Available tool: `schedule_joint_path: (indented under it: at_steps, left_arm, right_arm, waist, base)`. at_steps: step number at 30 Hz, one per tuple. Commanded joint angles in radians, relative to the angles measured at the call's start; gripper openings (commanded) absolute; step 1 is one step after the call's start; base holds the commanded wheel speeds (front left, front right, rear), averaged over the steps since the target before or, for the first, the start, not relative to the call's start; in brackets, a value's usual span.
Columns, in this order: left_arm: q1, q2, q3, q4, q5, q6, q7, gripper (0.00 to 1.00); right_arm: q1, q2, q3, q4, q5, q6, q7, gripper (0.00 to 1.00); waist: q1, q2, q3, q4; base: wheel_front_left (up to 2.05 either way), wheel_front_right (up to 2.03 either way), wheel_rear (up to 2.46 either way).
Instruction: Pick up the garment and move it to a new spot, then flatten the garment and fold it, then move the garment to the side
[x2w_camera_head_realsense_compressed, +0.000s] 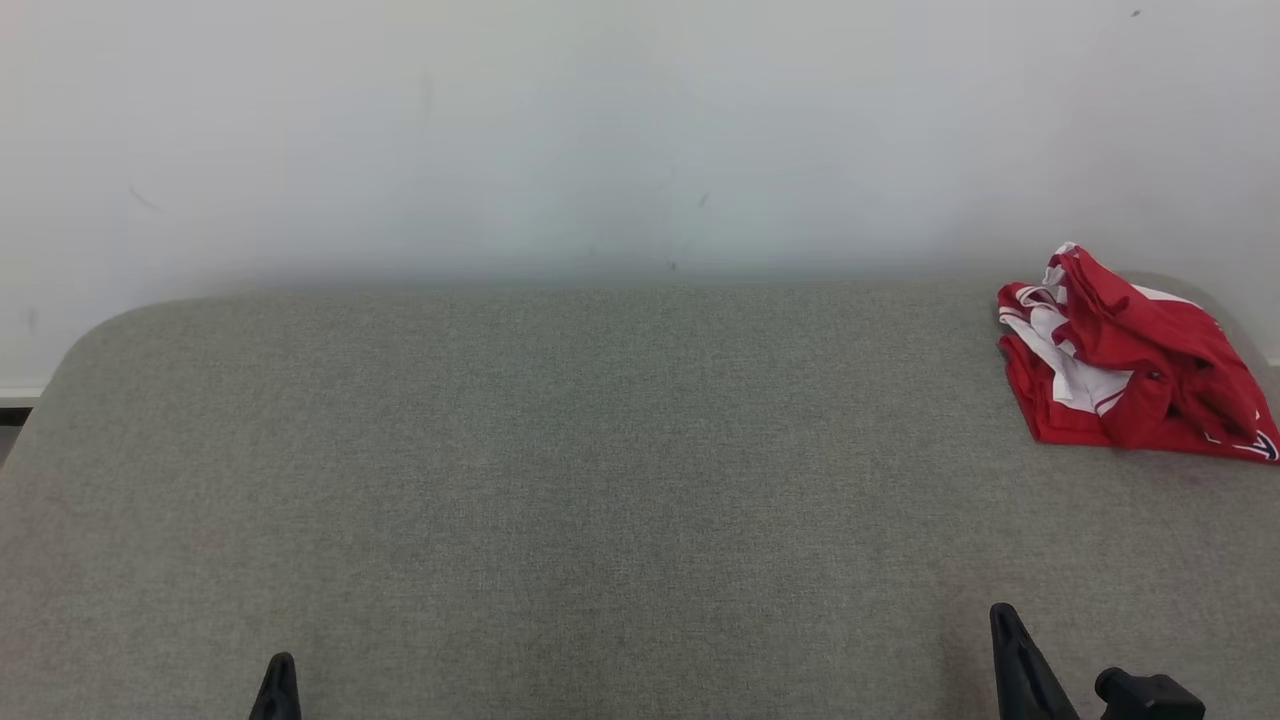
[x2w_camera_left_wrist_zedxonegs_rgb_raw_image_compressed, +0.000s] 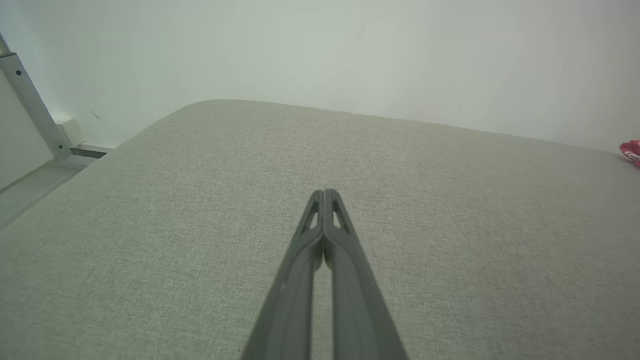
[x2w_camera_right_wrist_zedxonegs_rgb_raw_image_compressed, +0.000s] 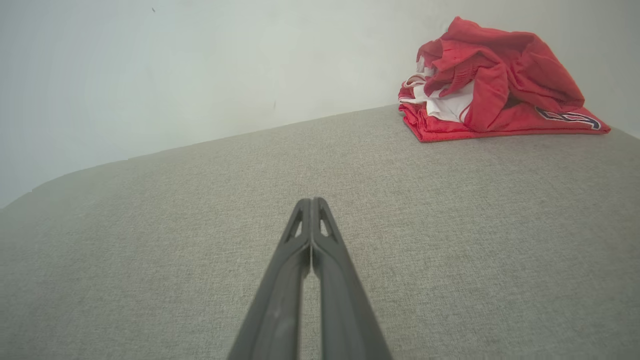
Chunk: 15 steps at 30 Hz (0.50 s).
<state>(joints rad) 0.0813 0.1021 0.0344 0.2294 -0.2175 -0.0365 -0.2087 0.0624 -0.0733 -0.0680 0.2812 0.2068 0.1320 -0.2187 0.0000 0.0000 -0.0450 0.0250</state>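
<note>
Head view: red-white garment (x2w_camera_head_realsense_compressed: 1130, 365) crumpled at far right corner of desk (x2w_camera_head_realsense_compressed: 600, 450). Right hand (x2w_camera_head_realsense_compressed: 1003, 615) nearer, garment ahead, slightly to its right. Left hand (x2w_camera_head_realsense_compressed: 283, 665) well apart. Both hands closed, empty.

Red-and-white garment (x2w_camera_head_realsense_compressed: 1130, 365), grey table (x2w_camera_head_realsense_compressed: 560, 470)

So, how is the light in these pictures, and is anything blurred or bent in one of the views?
Head view: soft, even light, no glare; the garment casts only a faint shadow on the table. Left wrist view: the left gripper blurs toward the bottom edge. Right wrist view: the garment is sharp, the right gripper's base blurred.
</note>
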Motion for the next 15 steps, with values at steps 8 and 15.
schedule_joint_path:
  at_steps: [8,15]
  left_arm:
    - [-0.041,-0.004,0.009,-0.016,-0.185,-0.015,0.035,0.00]
    - [-0.056,-0.009,0.015,-0.015,-0.308,-0.024,0.062,0.00]
  right_arm:
    - [-0.037,0.003,-0.005,-0.024,0.186,0.000,0.037,0.00]
    - [-0.051,0.005,-0.008,-0.027,0.310,0.000,0.066,0.00]
  waist:
    - [0.0000,0.0000,0.004,-0.002]
    - [0.0000,0.0000,0.006,-0.003]
  base:
    - [0.00,0.00,0.00]
    - [0.00,0.00,0.00]
